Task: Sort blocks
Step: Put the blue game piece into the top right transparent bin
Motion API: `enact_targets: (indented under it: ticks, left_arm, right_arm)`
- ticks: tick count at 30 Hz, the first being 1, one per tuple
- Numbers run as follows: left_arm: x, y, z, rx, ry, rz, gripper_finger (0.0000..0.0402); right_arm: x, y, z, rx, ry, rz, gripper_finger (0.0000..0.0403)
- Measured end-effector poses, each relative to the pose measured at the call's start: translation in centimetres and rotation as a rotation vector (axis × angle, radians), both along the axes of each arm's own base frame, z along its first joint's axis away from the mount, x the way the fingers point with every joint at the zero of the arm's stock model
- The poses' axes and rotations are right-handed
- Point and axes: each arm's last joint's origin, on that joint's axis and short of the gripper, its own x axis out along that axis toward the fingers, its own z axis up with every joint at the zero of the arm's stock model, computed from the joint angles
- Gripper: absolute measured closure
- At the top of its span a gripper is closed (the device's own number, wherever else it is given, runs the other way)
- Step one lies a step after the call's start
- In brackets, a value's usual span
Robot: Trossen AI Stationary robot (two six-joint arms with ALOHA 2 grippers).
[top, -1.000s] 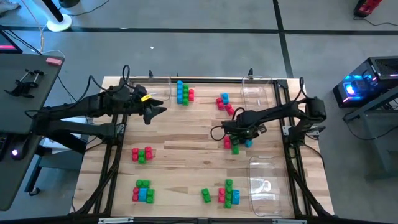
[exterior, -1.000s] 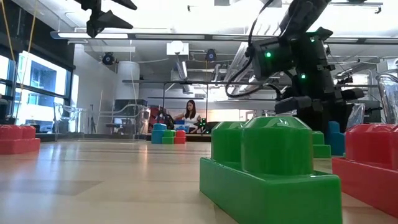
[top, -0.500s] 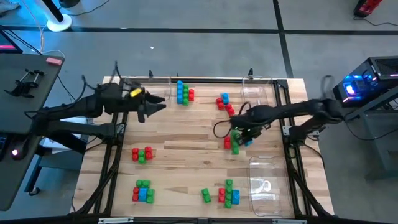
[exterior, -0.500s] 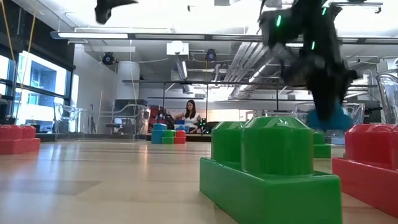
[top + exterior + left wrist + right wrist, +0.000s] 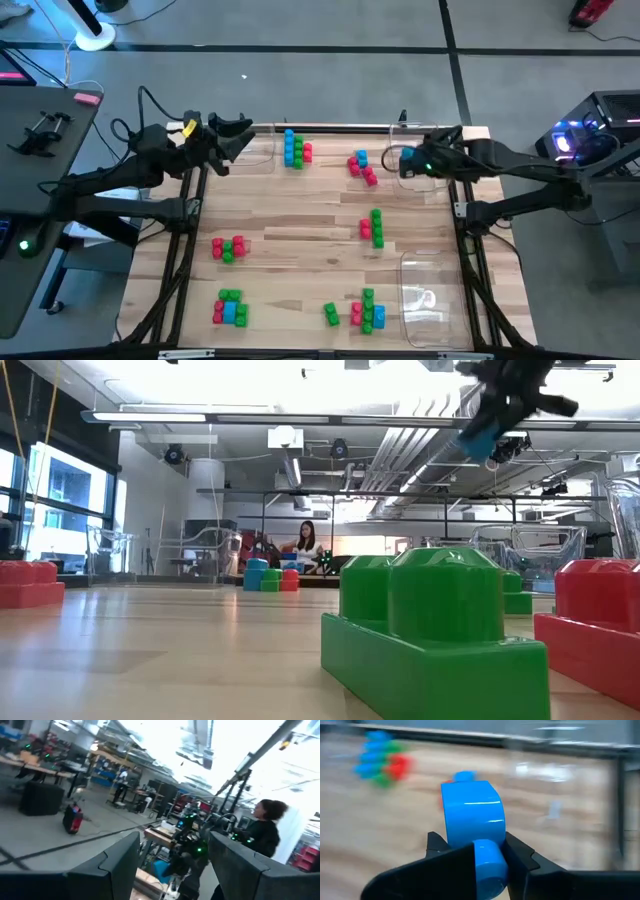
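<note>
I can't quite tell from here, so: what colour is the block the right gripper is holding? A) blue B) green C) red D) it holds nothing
A: in the right wrist view the right gripper is shut on a blue block, held above the table's far right.

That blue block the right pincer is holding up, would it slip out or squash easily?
The blue block looks like glossy hard plastic, so probably stiff, not squashy. The right pincer pinches only its round stud, so it might twist or slip. Probably light.
</note>
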Motion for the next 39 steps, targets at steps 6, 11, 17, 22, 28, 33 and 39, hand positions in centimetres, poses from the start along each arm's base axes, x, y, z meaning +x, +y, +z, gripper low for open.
enact_targets:
  ticks: [6,11,17,22,28,33,39]
  left_arm:
    - [0.2,0.4,-0.1,-0.137,-0.054,-0.014,0.0179]
    - [0.2,0.3,-0.1,-0.186,-0.073,-0.061,0.0179]
    - [0.3,0.2,-0.1,-0.197,-0.074,-0.101,0.0179]
    - [0.3,0.2,-0.1,-0.196,-0.073,-0.101,0.0179]
    - [0.3,0.2,-0.2,-0.198,-0.065,-0.101,0.0179]
    - [0.3,0.2,-0.2,-0.216,-0.067,-0.105,0.0179]
    - [0.4,-0.2,-0.2,-0.227,-0.067,-0.149,0.0179]
  right_arm:
    - [-0.7,-4.6,-3.7,0.062,0.172,-0.146,0.0373]
    - [-0.5,-6.8,-5.1,0.115,0.217,-0.105,0.0302]
    - [-0.3,-7.5,-4.3,0.089,0.213,-0.032,0.0205]
    - [1.1,-8.0,-1.7,0.053,0.018,0.061,0.0172]
    - [5.1,-9.4,-0.6,0.034,-0.17,0.127,0.0175]
    - [10.5,-12.0,-3.0,0.107,-0.045,0.144,0.0176]
    - [14.7,-15.4,-7.5,0.215,0.137,0.102,0.0176]
